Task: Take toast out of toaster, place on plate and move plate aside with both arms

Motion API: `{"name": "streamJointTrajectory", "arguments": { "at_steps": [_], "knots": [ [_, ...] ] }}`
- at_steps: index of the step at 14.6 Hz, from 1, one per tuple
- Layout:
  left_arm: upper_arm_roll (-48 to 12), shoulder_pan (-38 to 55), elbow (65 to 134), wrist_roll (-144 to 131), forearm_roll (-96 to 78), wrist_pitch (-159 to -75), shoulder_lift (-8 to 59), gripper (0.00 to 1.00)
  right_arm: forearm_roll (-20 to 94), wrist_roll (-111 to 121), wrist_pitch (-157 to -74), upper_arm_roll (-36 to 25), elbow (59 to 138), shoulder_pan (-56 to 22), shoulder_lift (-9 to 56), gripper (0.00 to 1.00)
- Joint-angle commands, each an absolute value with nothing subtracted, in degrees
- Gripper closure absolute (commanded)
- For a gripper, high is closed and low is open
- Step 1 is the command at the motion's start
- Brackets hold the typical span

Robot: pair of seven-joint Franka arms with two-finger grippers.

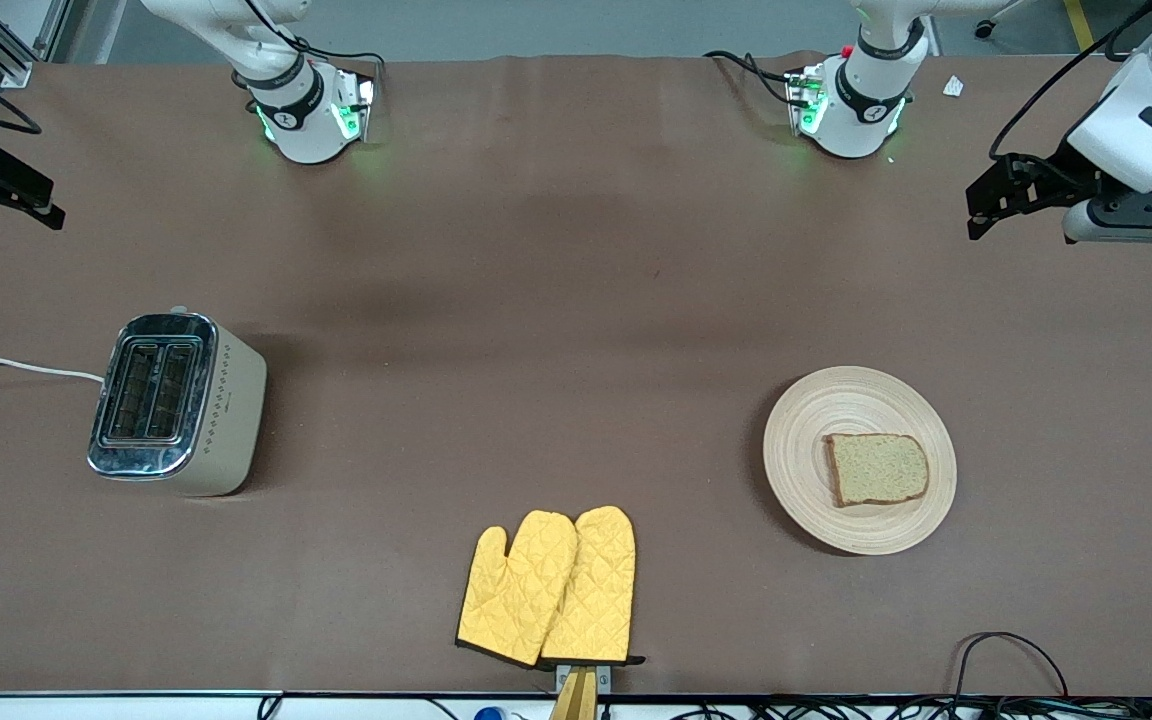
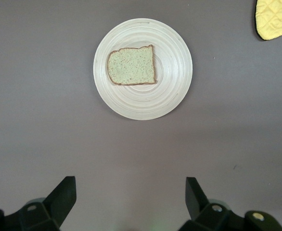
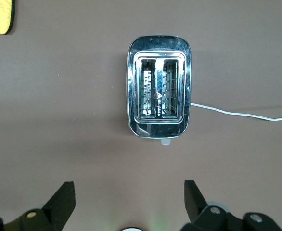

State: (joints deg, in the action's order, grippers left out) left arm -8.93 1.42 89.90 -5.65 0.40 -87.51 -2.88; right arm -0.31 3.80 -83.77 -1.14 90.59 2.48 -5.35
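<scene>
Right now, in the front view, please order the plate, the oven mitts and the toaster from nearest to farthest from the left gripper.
The left gripper is open, up over the left arm's end of the table.
1. Plate: toward the left arm's end, with the toast on it.
2. Oven mitts: mid-table, nearest the front camera.
3. Toaster: toward the right arm's end.

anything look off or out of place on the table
Nothing stands out. The toast lies flat on the plate, off-centre; the toaster stands upright with empty slots, and the oven mitts lie overlapping at the table's near edge.
</scene>
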Motion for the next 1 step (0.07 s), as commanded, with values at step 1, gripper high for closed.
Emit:
{"name": "streamJointTrajectory", "arguments": {
  "at_steps": [1],
  "knots": [
    [-8.88, 1.32, 88.07, -5.71, 1.32, -87.1, -1.41, 0.0, -0.7, 3.96, -83.06, -0.44, 89.65, 2.99, -5.1, 0.0]
  ]
}}
